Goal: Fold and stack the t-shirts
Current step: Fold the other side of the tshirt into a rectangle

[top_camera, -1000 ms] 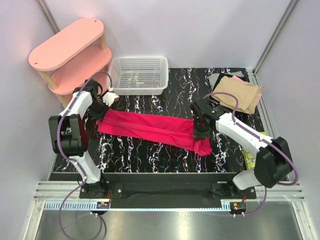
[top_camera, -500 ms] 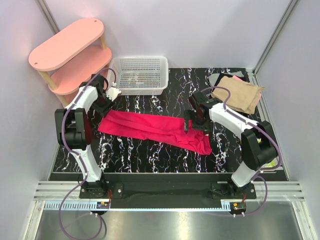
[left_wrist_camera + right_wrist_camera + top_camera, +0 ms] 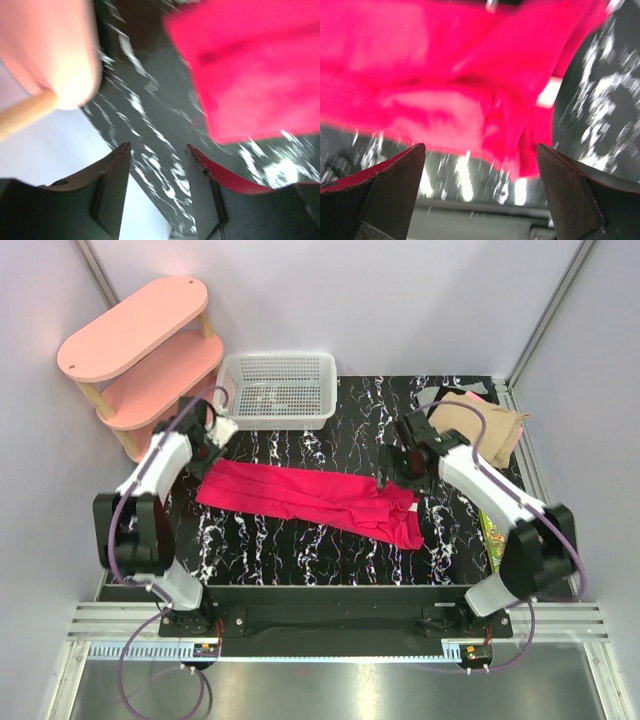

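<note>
The crimson-pink t-shirt (image 3: 310,498) lies on the black marbled table as a long folded strip, running left to right. My left gripper (image 3: 207,445) hovers just beyond its left end, open, with nothing between the fingers. In the left wrist view the left gripper (image 3: 158,146) frames bare table, and the t-shirt (image 3: 250,65) sits ahead to the right. My right gripper (image 3: 392,472) hangs over the strip's right end, open wide. The right wrist view shows the right gripper (image 3: 480,147) empty above rumpled crimson cloth (image 3: 445,75). A folded tan t-shirt (image 3: 488,430) rests at the back right on grey cloth (image 3: 435,398).
A white mesh basket (image 3: 278,390) stands at the back centre. The pink three-tier shelf (image 3: 140,340) is off the table's back left corner, close to the left arm. A green-yellow item (image 3: 494,538) lies at the right table edge.
Both grippers have opened and let go of the crimson t-shirt's ends, then drawn back towards the far side. The t-shirt now lies loose on the table.
</note>
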`<action>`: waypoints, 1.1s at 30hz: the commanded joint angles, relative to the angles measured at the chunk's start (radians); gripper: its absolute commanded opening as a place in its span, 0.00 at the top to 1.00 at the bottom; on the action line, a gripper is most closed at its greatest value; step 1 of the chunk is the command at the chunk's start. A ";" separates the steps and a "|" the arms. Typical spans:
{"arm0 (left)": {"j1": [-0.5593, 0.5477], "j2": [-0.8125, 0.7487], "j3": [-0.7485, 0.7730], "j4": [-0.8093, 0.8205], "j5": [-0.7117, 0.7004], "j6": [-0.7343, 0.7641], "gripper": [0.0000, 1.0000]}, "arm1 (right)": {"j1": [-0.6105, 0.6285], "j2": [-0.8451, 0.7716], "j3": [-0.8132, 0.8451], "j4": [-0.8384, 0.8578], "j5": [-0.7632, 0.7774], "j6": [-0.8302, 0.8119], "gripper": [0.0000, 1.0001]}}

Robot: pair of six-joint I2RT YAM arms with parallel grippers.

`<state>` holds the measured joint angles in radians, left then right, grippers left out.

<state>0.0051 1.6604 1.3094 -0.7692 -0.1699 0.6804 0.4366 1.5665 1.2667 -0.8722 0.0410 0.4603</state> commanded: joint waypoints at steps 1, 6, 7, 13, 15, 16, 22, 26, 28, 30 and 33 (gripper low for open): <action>-0.160 -0.200 -0.189 -0.007 0.056 -0.012 0.47 | 0.007 -0.218 -0.153 0.031 -0.263 0.083 0.00; -0.175 -0.104 -0.214 0.019 0.142 -0.039 0.49 | 0.025 -0.309 -0.323 0.130 -0.351 0.153 0.00; -0.172 -0.046 -0.208 0.036 0.142 -0.044 0.51 | 0.025 -0.304 -0.332 0.134 -0.355 0.158 0.00; -0.146 0.107 -0.116 0.048 0.119 -0.065 0.53 | 0.060 -0.241 -0.357 0.160 -0.284 0.152 0.00; -0.131 0.130 -0.096 0.048 0.113 -0.064 0.53 | 0.063 -0.215 -0.349 0.150 -0.238 0.140 0.00; -0.126 0.148 -0.091 0.050 0.110 -0.061 0.53 | 0.063 -0.211 -0.346 0.145 -0.192 0.138 0.00; -0.090 0.180 -0.105 0.070 0.098 -0.042 0.55 | 0.063 -0.146 -0.303 0.145 -0.161 0.123 0.00; -0.064 0.162 -0.137 0.074 0.116 -0.033 0.55 | 0.063 -0.097 -0.323 0.194 -0.174 0.135 0.00; -0.054 0.144 -0.172 0.085 0.118 -0.024 0.56 | 0.063 -0.048 -0.332 0.200 -0.144 0.135 0.00; -0.039 0.119 -0.197 0.094 0.127 -0.016 0.56 | 0.062 -0.022 -0.336 0.202 -0.094 0.130 0.00; -0.019 0.073 -0.263 0.102 0.142 0.001 0.57 | 0.047 -0.016 -0.334 0.200 -0.066 0.129 0.00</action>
<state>-0.0467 1.7954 1.1271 -0.6842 -0.0517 0.6449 0.4946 1.5436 0.9230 -0.6964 -0.1043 0.5961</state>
